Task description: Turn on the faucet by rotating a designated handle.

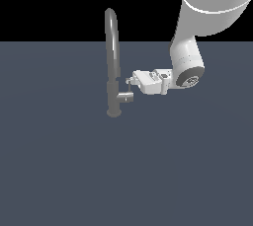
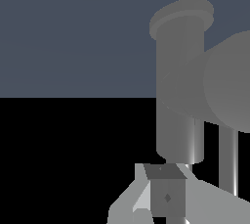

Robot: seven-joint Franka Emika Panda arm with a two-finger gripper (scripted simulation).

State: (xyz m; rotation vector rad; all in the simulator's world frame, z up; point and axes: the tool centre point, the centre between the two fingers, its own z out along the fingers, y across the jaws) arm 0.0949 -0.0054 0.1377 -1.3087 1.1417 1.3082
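The faucet (image 1: 112, 57) is a tall slim grey tap with a high arched spout and a round base (image 1: 114, 113), standing on the dark floor. The handle (image 1: 127, 97) is a short stub sticking out of its lower body towards the exterior view's right, with a thin pin (image 1: 130, 89) rising from its end. My gripper (image 1: 129, 80) reaches in level from the exterior view's right, with its tips at the top of that pin. The fingers look pressed together with nothing between them. In the wrist view the faucet body (image 2: 179, 96) and the handle's round stub (image 2: 229, 86) loom close beyond my fingertips (image 2: 166, 196).
A flat dark blue-grey floor (image 1: 64, 170) spreads all around the faucet. My white arm (image 1: 187, 57) comes down from the upper right of the exterior view. The handle's thin pin shows beside the body in the wrist view.
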